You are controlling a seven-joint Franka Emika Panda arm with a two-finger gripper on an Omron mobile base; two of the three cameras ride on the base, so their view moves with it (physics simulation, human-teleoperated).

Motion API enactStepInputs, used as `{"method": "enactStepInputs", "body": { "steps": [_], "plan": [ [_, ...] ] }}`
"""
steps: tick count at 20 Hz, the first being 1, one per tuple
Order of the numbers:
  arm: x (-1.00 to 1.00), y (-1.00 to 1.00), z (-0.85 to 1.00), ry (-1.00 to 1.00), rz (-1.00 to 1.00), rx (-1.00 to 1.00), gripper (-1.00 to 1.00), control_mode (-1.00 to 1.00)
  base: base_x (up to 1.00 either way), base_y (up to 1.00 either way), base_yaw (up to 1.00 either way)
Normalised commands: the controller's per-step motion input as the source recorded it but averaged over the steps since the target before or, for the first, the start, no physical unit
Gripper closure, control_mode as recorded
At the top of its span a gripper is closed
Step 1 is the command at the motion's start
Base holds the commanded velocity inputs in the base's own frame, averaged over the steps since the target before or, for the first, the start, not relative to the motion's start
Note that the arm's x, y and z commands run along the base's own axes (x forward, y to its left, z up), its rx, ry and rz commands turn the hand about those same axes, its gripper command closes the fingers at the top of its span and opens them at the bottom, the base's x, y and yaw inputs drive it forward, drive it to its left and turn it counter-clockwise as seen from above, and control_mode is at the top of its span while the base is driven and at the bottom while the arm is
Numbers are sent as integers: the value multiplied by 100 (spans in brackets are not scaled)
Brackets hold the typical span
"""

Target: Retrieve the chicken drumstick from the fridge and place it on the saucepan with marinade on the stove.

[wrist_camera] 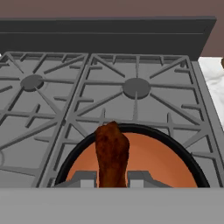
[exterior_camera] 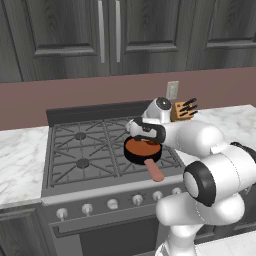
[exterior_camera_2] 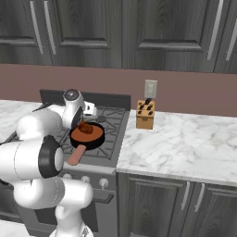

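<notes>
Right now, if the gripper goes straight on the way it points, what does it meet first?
Probably the sauce in the saucepan with marinade: the gripper, shut on the chicken drumstick, points down over it, so the drumstick would touch first. Height above the pan is unclear.

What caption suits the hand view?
End effector holding the chicken drumstick above the saucepan with marinade on the stove.

white arm reaches forward, elbow bent, gripper (wrist_camera: 112, 180) pointing down, fingers clamped on the chicken drumstick (wrist_camera: 112, 153)
</notes>
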Motion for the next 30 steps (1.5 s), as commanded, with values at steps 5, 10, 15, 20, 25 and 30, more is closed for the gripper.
{"method": "enactStepInputs", "body": {
  "steps": [5, 10, 15, 20, 25, 30],
  "plan": [
    [7, 0, -23, 0, 0, 0, 100, -100, 0, 0, 0],
    [12, 0, -20, 0, 0, 0, 100, -100, 0, 0, 0],
    [14, 0, -21, 0, 0, 0, 100, -100, 0, 0, 0],
    [12, 0, -25, 0, 0, 0, 100, -100, 0, 0, 0],
    [11, 0, -21, 0, 0, 0, 100, -100, 0, 0, 0],
    [12, 0, -18, 0, 0, 0, 100, -100, 0, 0, 0]
  ]
}}
